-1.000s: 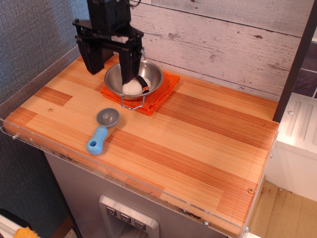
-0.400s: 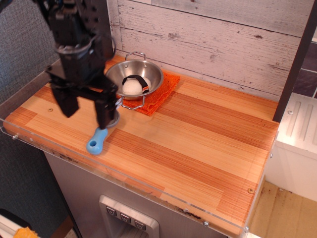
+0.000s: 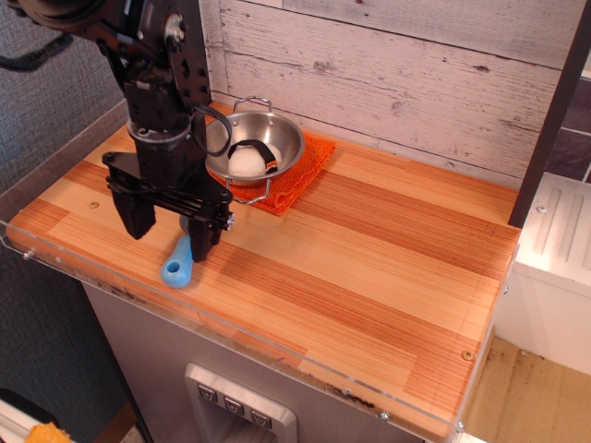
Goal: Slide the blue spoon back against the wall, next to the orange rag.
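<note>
Gripper (image 3: 171,224) position is the main change in the single overhead view: a second ago it hung over the steel bowl (image 3: 268,138) at the back of the bench (image 3: 388,268), shortly afterwards it had swung forward and left to stand over the spoon, and now it sits lower and closer to the front edge, its jaws spread wide, one finger to the left of the blue spoon (image 3: 178,265) and the other directly over or against the handle's upper part. Nothing is held. Whether the right finger touches the handle cannot be told, since the arm hides the spoon's grey bowl and part of the handle. The spoon itself has not shifted across the three pictures: it lies near the front left of the bench, handle end towards the front edge, well apart from the wall (image 3: 416,83). In my judgement the approach is complete or nearly so and the slide has not begun; the spoon must travel back to the planks beside the orange rag (image 3: 300,171), which lies under the steel bowl, against the wall. Count: one spoon, one rag, one steel bowl, one white round object (image 3: 246,162) with a dark band inside that bowl, one arm.
</note>
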{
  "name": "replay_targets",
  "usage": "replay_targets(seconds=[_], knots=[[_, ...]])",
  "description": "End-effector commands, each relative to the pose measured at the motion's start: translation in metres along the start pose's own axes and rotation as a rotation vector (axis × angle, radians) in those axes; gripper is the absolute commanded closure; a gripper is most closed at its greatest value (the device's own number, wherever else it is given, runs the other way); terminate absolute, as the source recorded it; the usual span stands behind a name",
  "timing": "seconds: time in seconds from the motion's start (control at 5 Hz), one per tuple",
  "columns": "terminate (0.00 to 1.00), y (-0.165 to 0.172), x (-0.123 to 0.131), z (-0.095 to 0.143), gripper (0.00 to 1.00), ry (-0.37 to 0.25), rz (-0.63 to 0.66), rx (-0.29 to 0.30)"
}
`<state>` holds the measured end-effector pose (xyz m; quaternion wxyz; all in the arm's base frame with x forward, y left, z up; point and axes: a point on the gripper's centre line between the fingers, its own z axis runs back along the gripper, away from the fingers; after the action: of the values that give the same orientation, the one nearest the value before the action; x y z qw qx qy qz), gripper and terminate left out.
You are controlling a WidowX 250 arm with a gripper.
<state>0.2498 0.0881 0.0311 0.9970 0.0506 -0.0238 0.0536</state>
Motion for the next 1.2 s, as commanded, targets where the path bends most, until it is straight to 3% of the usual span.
replay_targets(seconds=[0.0, 0.2, 0.4, 0.6, 0.8, 1.0], knots=[[0.00, -0.001, 0.006, -0.012, 0.00, 0.029, 0.017, -0.036], [0.00, -0.002, 0.003, -0.014, 0.00, 0.027, 0.019, -0.038], [0.00, -0.001, -0.002, -0.006, 1.00, -0.020, 0.072, -0.039], [0.00, -0.007, -0.009, 0.014, 1.00, -0.019, 0.106, -0.010], [0.00, -0.025, -0.013, 0.045, 1.00, 0.031, 0.035, -0.042], [0.00, -0.048, 0.009, 0.067, 1.00, 0.006, -0.024, -0.141]])
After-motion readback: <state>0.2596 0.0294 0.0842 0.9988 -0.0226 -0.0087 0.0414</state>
